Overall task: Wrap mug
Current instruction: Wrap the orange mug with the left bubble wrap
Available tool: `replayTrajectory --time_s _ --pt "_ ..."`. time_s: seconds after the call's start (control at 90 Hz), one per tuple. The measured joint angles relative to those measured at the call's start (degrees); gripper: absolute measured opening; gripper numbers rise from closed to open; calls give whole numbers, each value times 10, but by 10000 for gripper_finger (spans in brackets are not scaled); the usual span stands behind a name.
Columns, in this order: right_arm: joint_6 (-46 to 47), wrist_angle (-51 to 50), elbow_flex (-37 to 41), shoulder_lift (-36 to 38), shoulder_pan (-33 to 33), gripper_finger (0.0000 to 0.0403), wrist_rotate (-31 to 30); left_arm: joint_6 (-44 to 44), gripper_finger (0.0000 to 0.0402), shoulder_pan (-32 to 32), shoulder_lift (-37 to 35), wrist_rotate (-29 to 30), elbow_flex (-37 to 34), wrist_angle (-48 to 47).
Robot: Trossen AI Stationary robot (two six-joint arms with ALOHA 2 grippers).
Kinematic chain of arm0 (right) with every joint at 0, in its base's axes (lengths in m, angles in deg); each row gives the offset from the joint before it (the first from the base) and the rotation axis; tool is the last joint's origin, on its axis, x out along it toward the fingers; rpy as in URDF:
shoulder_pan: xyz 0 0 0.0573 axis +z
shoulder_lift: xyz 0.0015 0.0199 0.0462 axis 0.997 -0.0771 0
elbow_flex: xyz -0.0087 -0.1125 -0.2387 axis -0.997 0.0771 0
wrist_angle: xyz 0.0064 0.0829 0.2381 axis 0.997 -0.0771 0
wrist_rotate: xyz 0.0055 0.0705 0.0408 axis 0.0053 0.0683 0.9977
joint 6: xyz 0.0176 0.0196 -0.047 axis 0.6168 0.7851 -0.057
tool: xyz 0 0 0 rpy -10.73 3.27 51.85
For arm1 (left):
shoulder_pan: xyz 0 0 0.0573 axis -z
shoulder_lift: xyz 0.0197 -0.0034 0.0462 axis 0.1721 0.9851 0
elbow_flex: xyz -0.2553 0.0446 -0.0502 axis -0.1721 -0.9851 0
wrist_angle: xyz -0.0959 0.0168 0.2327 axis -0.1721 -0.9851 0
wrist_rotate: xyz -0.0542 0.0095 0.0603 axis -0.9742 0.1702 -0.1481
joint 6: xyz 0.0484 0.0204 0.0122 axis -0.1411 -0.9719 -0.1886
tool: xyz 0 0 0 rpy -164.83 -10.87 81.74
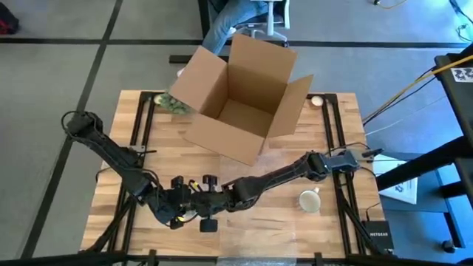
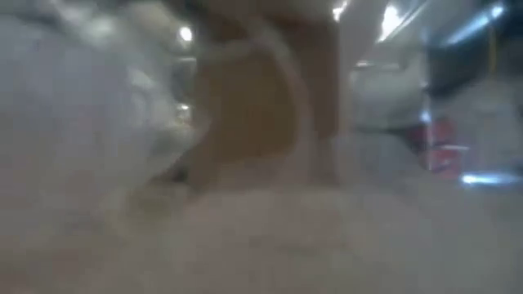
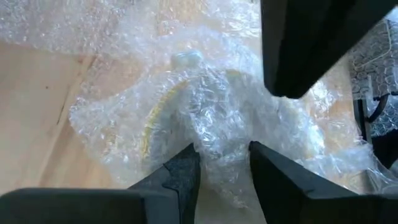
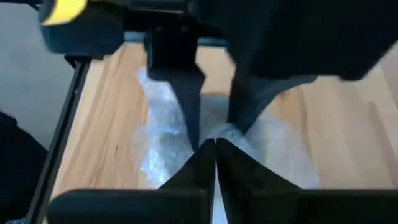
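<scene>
- High view: both arms meet at the table's near edge. Left gripper (image 1: 179, 209) and right gripper (image 1: 211, 201) sit nose to nose over a yellowish bundle; you cannot read either jaw from here. A second, bare cream mug (image 1: 309, 200) stands apart to the right on the wooden table (image 1: 288, 229). An open cardboard box (image 1: 240, 96) stands at the far side, flaps up.
- Low view: nothing usable. A cloudy film, probably wrap lying against the lens, covers everything.
- Left wrist view: the left jaws stand partly open around a gathered ridge of bubble wrap (image 3: 211, 134), which fills the gap. A yellow curve shows through the film, likely the wrapped mug's rim or handle. The wrap is clear, crinkled, springy and heaped in loose folds.
- Right wrist view: the right jaws are pressed tip to tip, closed on nothing just above the film; the left gripper's fingers (image 4: 186, 102) point down just opposite.
- Advice: the step looks like cinching the wrap closed over the mug. Get a firm right pinch on the film and close the left on the ridge before pulling, since the film will spring back. Pull gently so the bundle does not roll.
</scene>
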Motion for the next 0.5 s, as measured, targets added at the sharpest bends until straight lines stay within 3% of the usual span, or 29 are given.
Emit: replayTrajectory --time_s 0.222,0.5 --pt "20 -21 19 -12 2 1 19 1 120 0 -8 1 -1 -3" --pt "16 40 24 -39 2 1 13 0 120 0 -8 3 -1 2"
